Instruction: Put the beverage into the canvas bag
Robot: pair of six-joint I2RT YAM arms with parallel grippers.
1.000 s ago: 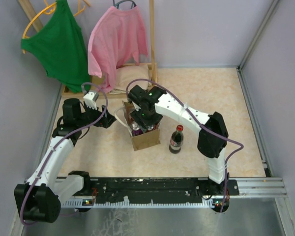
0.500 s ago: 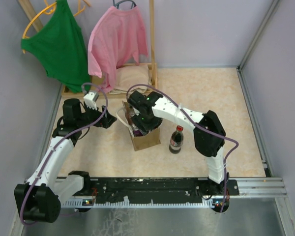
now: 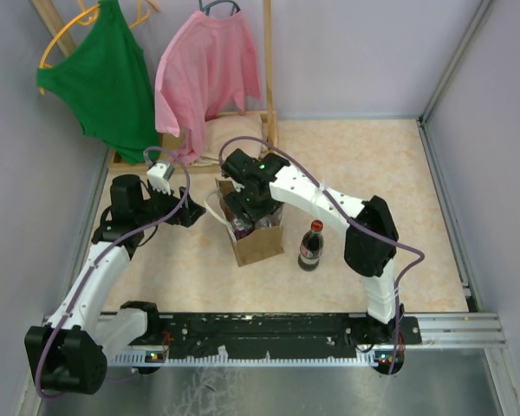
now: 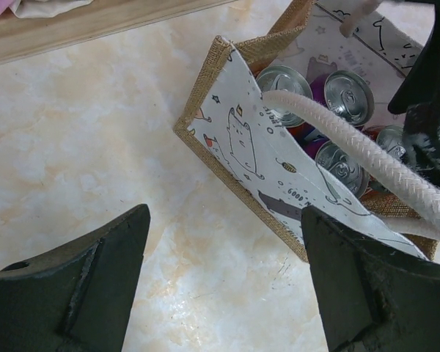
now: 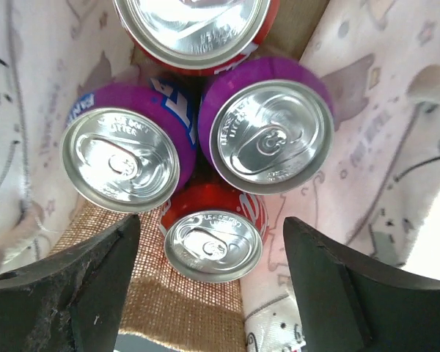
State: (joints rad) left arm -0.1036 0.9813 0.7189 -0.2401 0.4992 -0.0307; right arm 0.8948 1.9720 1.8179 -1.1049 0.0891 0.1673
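Observation:
The tan canvas bag [image 3: 258, 243] stands open mid-table, its white rope handle [image 4: 367, 165] hanging over the lined wall. Inside stand two purple cans [image 5: 268, 136] and two red cans [image 5: 214, 243]. My right gripper [image 3: 251, 211] hangs over the bag's mouth, open and empty, its fingers [image 5: 81, 282] on either side of the small red can. My left gripper [image 4: 226, 220] is open and empty just left of the bag, well above the table; it also shows in the top view [image 3: 188, 213]. A dark cola bottle with a red cap [image 3: 310, 245] stands upright on the table right of the bag.
A wooden rack [image 3: 267, 78] at the back holds a green top [image 3: 108, 78] and a pink shirt [image 3: 204, 74] on hangers. A beige folded cloth [image 3: 234, 137] lies on its base. Grey walls close in left, back and right.
My right gripper shifted slightly over the bag's mouth. The left arm, the bag and the bottle have not moved.

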